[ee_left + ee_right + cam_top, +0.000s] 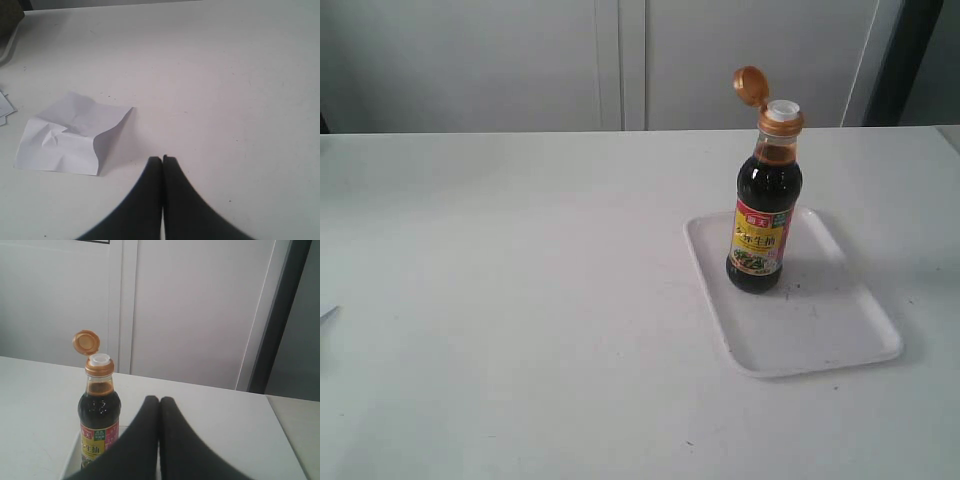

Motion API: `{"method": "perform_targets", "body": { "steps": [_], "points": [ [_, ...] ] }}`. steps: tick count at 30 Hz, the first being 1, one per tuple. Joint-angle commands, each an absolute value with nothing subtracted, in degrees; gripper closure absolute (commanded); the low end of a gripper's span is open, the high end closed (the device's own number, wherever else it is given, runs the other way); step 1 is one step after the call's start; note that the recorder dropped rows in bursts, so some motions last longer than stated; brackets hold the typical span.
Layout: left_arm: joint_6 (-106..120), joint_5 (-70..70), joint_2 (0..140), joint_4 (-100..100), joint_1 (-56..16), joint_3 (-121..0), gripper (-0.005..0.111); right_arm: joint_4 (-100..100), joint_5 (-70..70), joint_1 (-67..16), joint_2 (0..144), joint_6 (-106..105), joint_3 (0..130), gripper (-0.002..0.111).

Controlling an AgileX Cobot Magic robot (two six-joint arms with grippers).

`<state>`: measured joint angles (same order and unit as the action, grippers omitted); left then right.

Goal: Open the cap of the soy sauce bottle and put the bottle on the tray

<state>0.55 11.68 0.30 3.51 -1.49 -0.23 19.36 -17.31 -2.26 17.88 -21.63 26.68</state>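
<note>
The soy sauce bottle [762,220] stands upright on the far left part of the white tray [830,330]. Its golden-brown cap [751,87] is flipped back on its hinge, baring the white spout [783,110]. No arm shows in the exterior view. In the right wrist view the bottle [99,415] with its raised cap [86,342] stands beside and beyond my right gripper [159,400], which is shut and empty, apart from the bottle. My left gripper [162,160] is shut with nothing in it, over bare table; neither bottle nor tray appears in that view.
A crumpled sheet of white paper [70,132] lies on the table close to my left gripper. More paper edges [5,107] show further off. A white wall and a dark vertical panel [280,315] stand behind the table.
</note>
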Motion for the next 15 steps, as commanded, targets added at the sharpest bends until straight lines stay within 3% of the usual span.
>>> {"method": "perform_targets", "body": {
  "steps": [1, 11, 15],
  "points": [
    [0.0, 11.68, 0.0, 4.24, -1.37, 0.0, 0.107, 19.49, -16.6, -2.32, 17.63, -22.05, 26.09, 0.108],
    [0.0, 11.68, 0.0, 4.24, -1.37, 0.0, 0.107, 18.74, -16.6, -2.32, 17.63, -22.05, 26.09, 0.108],
    [0.0, 11.68, 0.0, 4.24, -1.37, 0.0, 0.107, 10.1, -16.6, -2.32, 15.8, -12.53, 25.54, 0.108]
  ]
}}
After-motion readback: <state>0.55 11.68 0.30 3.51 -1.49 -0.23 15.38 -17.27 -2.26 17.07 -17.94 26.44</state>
